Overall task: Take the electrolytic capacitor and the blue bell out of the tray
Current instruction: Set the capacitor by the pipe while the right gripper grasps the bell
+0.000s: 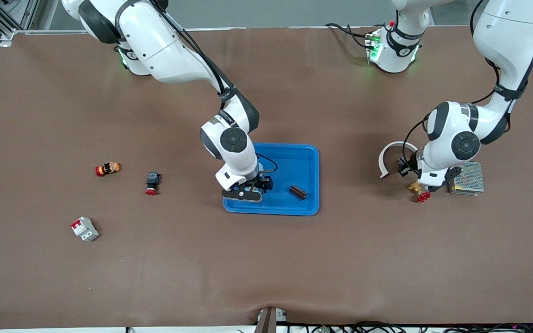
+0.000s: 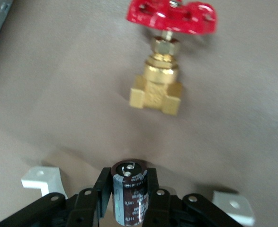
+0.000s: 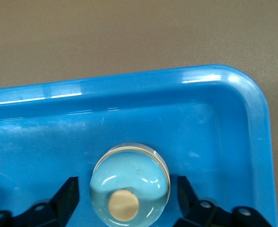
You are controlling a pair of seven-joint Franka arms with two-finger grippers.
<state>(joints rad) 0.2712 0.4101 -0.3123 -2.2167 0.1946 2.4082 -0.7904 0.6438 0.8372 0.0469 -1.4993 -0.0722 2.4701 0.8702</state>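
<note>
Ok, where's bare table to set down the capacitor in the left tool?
Open table lies between the tray and the white ring, and across the broad stretch nearer the camera than the brass valve. It is crowded under the left tool holding the capacitor: valve, ring and power supply cluster there.

surface (image 1: 266, 268): plain matte brown
shallow rectangular plastic tray (image 1: 303, 159): bright blue, glossy
round domed bell (image 3: 129, 184): pale blue with a cream button
cylindrical electrolytic capacitor (image 2: 130, 196): dark brown sleeve, pale print, black top with silvery terminals
small metal gate valve (image 2: 158, 90): brass-gold body, red handwheel
small block in tray (image 1: 298, 192): dark brown
curved plastic ring piece (image 1: 389, 157): white
pincers (image 3: 124, 196): black
</note>
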